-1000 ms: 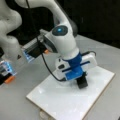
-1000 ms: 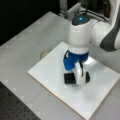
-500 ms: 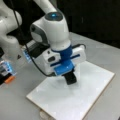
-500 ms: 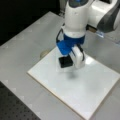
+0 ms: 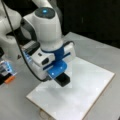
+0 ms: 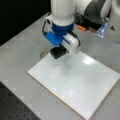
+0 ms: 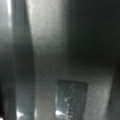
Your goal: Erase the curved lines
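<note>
Here, the gripper [image 5: 60,75] holds a black eraser [image 5: 63,79] above the white board [image 5: 95,82], its jaws closed on the block, seen in both front views. The eraser [image 6: 58,52] hangs near the board's [image 6: 82,85] far edge, close to one corner. No curve lines can be made out on the board's surface. The wrist view is too dark to read.

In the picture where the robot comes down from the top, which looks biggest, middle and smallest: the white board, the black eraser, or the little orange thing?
1. White board, by far the largest.
2. Black eraser, under the end effector.
3. Orange thing, smallest, though it sits farther back, so that is less sure.
</note>
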You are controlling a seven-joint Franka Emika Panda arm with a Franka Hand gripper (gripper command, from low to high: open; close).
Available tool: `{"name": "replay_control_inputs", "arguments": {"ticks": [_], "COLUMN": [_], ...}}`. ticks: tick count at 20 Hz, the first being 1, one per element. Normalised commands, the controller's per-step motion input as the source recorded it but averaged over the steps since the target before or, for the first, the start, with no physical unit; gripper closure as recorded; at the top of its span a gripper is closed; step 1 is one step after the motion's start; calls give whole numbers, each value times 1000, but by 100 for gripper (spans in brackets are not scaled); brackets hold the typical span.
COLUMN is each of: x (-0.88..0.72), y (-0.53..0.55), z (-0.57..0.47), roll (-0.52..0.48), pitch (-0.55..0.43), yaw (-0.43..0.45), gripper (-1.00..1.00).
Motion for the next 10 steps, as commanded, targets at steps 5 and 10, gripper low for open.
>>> {"name": "replay_control_inputs", "arguments": {"ticks": [5, 10], "x": [120, 259], "y": [-382, -441], "z": [-8, -48], "roll": [130, 166], "pitch": [127, 93], "yaw": [306, 183], "gripper": [100, 100]}}
